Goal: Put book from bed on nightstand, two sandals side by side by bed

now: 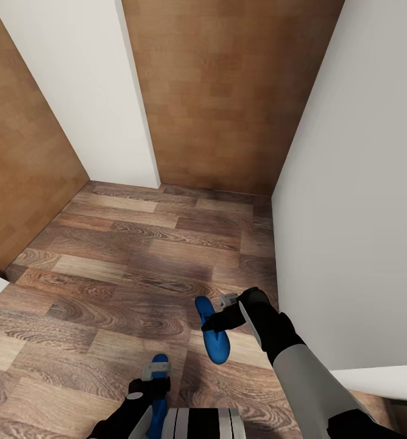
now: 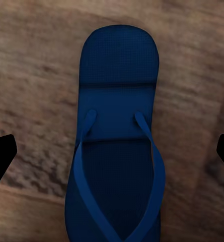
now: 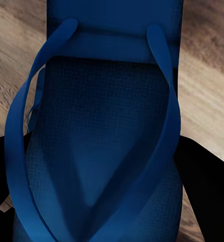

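Observation:
Two blue flip-flop sandals show on a wooden floor. My right gripper (image 1: 220,322) is shut on one sandal (image 1: 215,344), its black fingers (image 3: 205,186) pressed to both sides of the sole (image 3: 101,151). The other sandal (image 1: 161,402) lies flat on the floor near my base. My left gripper (image 1: 150,390) hovers over it, open, with its fingertips (image 2: 1,154) wide of the sandal (image 2: 117,101) and not touching it. The book, the bed and the nightstand are out of view.
I stand in a narrow corridor. A white wall (image 1: 356,183) runs close along the right. A white wall corner (image 1: 106,91) and wood-panelled surfaces (image 1: 228,91) close the far end, and a wood panel (image 1: 21,164) stands on the left. Open floor (image 1: 136,256) lies ahead.

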Robot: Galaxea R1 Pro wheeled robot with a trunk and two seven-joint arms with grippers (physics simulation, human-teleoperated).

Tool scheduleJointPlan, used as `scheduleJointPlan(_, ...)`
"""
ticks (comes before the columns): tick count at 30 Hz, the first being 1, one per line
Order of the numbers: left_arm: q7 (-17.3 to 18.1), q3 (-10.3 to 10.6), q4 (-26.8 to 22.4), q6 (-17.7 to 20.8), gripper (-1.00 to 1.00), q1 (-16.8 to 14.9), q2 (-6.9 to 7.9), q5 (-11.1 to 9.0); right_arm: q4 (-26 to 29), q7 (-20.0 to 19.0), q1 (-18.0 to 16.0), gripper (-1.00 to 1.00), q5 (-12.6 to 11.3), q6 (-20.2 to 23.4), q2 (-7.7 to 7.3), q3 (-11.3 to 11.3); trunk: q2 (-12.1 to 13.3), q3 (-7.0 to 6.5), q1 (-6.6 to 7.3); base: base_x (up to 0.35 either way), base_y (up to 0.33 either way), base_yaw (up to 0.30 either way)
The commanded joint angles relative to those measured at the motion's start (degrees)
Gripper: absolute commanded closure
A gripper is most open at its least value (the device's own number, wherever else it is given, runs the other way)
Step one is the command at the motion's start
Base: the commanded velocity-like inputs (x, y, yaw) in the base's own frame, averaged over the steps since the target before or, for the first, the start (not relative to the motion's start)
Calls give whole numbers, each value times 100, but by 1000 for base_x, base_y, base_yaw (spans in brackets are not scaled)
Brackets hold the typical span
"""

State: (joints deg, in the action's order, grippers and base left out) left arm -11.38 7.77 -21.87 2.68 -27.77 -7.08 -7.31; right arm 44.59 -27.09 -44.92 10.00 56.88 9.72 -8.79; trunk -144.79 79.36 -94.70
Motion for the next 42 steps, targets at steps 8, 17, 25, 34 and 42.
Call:
scheduleJointPlan(8,-51,49,-10,18,-100,3,5,-60,6,-42,-1,100,53,16,1,0,-1,4,1,0,0,0)
scheduleJointPlan(17,-101,41,-4,14,-100,2,-6,-60,6,-42,-1,100,48,16,2,0,-1,4,1,0,0,0)
scheduleJointPlan(25,-324,72,2,13,-100,5,-12,-60,6,-42,-1,100,47,16,0,0,-4,48,-4,0,0,0)
scheduleJointPlan(34,-379,120,14,13,-100,9,-13,-60,13,-43,-1,100,40,16,1,0,-7,93,-9,0,0,0)
scheduleJointPlan(42,-383,126,16,18,-100,9,-13,-60,14,-46,1,100,37,16,-1,3,-10,137,-14,0,0,0)
